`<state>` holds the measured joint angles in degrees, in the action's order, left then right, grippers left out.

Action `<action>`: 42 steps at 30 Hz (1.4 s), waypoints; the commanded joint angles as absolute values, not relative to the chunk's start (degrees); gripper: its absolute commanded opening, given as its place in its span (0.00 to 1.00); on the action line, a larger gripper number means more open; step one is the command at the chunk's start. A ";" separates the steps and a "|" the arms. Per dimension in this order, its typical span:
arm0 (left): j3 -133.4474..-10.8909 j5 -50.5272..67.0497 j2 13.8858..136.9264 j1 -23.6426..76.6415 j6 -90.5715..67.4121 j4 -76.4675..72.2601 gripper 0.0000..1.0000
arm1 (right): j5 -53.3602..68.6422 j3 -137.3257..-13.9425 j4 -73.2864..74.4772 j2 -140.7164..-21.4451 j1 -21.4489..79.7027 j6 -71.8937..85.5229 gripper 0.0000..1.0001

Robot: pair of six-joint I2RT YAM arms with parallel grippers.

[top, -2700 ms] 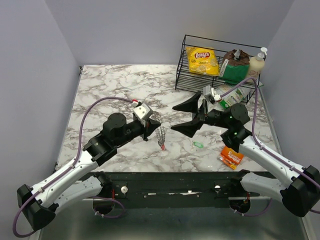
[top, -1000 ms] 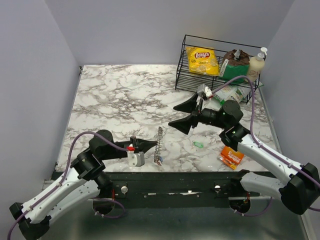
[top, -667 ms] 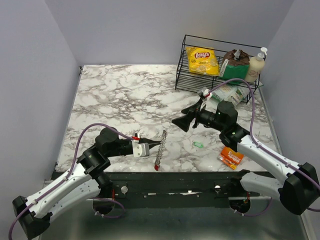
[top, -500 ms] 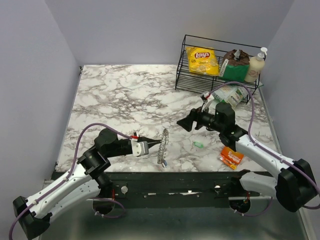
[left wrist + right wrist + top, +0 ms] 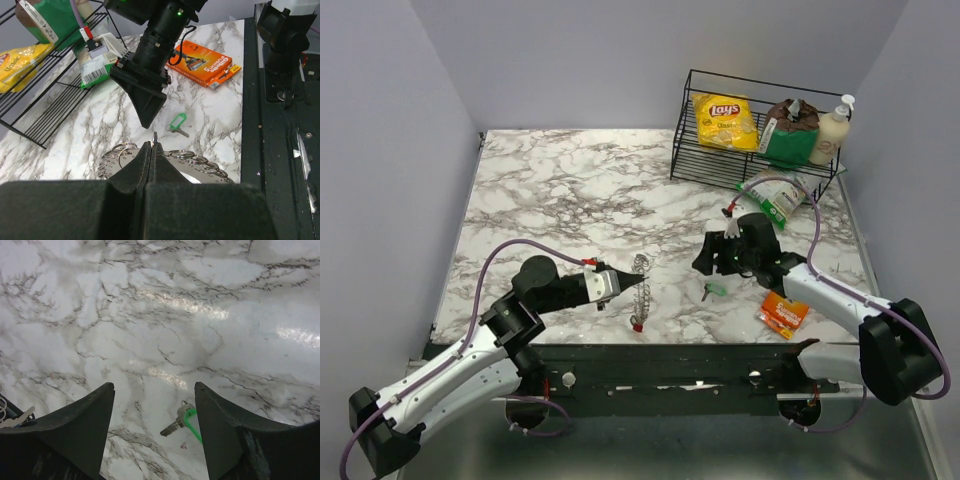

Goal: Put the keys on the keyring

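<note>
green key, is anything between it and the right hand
Nothing visible does: the green key lies alone on the bare marble table, and the right hand hangs open just above it.

Marble table (image 5: 550,190) between plain lilac walls (image 5: 620,60), black wire rack (image 5: 682,140) at its far right corner.

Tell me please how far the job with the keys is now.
Done: a red key seems to hang on the keyring. In hand: the left gripper is shut on that ring; the right gripper, open, hangs over the green key. Left: grasp and thread it.
</note>
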<state>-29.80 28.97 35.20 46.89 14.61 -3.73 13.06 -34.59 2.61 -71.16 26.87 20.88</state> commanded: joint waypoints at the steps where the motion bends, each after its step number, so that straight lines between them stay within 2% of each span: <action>1: -30.94 28.04 36.03 47.11 13.45 -6.94 0.00 | 5.98 -37.44 11.24 -71.72 26.63 18.99 0.73; 11: -31.03 29.09 36.30 47.11 13.36 -7.73 0.00 | 4.48 -41.39 18.89 -76.20 26.63 17.93 0.59; 22: -30.76 29.18 36.39 47.11 13.27 -8.09 0.00 | 4.49 -36.13 12.84 -72.61 31.81 22.67 0.57; 31: -30.15 30.23 35.68 47.11 12.92 -8.88 0.00 | -4.65 -29.80 8.44 -66.10 32.78 24.79 0.57; 34: -30.06 30.67 35.68 47.20 12.83 -9.32 0.00 | -5.10 -28.92 7.38 -65.56 32.78 24.61 0.56; 38: -30.06 30.76 35.51 47.11 12.75 -9.32 0.00 | -3.61 -29.97 7.21 -67.58 32.78 24.17 0.48; 42: -29.97 30.76 35.16 47.11 12.75 -9.23 0.00 | -2.73 -31.02 7.29 -69.60 32.70 23.21 0.47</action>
<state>-29.80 29.34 36.49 46.89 13.32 -5.93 -2.28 -29.82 8.47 -67.81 32.67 23.97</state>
